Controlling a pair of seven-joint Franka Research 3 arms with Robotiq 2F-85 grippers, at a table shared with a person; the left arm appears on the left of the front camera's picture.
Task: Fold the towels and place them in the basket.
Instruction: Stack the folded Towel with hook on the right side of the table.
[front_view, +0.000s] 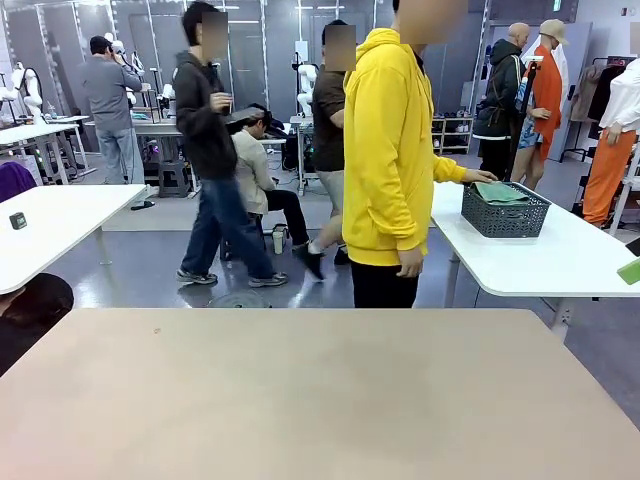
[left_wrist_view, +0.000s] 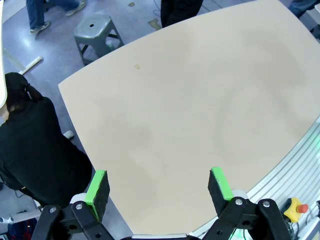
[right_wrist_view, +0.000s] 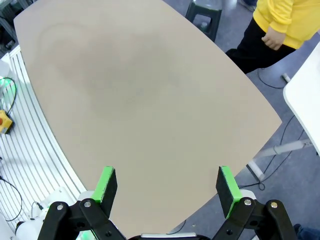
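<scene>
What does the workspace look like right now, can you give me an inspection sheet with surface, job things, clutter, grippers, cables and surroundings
Surface: beige table, bare.
Job's things: basket on the white side table, green towel inside; person in yellow hoodie reaching a hand to it.
Clutter: nothing seen.
Grippers: left gripper open, holding nothing; right gripper open, holding nothing.
Cables: cables on the floor beside the side table.
Surroundings: metal stool, people walking behind.

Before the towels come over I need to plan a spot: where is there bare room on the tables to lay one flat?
The beige table is bare from edge to edge under both open grippers, left gripper and right gripper. The white side table is taken at its far end by the basket with a towel, the person's hand reaching there.
</scene>
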